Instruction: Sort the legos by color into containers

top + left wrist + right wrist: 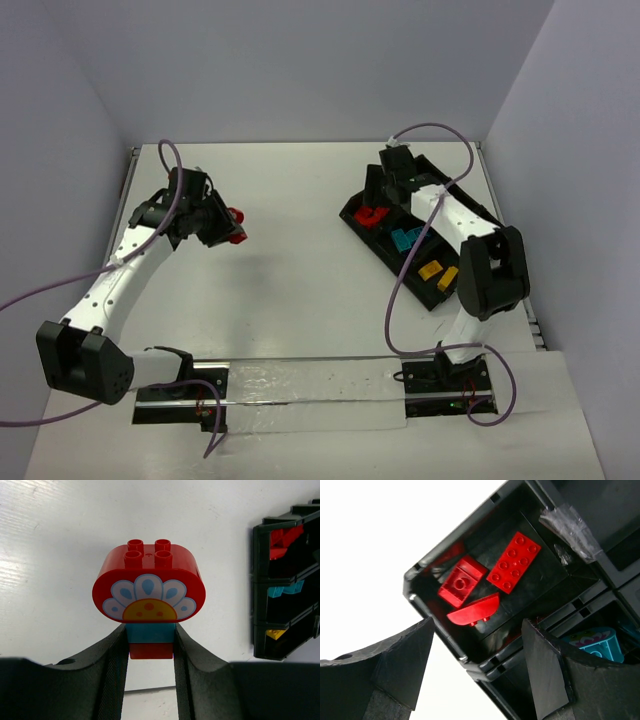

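Note:
My left gripper is shut on a lego clump: a red rounded brick with a flower print on top, a cyan brick and a red brick below, held above the white table at the left. My right gripper is open and empty above the black divided tray, over its red compartment. That compartment holds three red legos. The middle compartment holds cyan legos and the near one holds yellow legos.
The tray lies slanted at the right of the table and shows at the right edge of the left wrist view. Grey walls close in the table at back and both sides. A clear plastic strip lies between the arm bases.

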Tool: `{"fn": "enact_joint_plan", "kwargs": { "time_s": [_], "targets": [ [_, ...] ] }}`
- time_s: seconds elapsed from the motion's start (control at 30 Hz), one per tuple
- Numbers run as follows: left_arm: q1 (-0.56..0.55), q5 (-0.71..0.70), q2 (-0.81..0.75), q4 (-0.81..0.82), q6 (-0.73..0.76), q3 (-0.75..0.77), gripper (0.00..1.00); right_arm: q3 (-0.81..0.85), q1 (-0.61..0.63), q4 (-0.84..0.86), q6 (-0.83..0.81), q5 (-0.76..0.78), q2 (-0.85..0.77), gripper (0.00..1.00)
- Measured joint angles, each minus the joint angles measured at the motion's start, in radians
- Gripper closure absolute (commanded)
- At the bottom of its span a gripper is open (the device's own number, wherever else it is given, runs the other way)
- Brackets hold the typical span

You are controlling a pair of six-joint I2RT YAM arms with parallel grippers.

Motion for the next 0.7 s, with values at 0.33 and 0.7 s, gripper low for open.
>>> {"fn": "enact_joint_plan", "kwargs": {
  "time_s": [0.33,0.7],
  "targets": [
    [-0.171,-0.018,0.052,0.016,0.059,0.0,1.0,-0.087,0.067,0.061,0.041,-0.147,-0.238,0.22],
    [-0.291,0.092,0.04,0.167,0.201,-0.054,1.0,-0.209,0.168,0.123,0.181,-0.399,-0.351,0.22]
  ]
}}
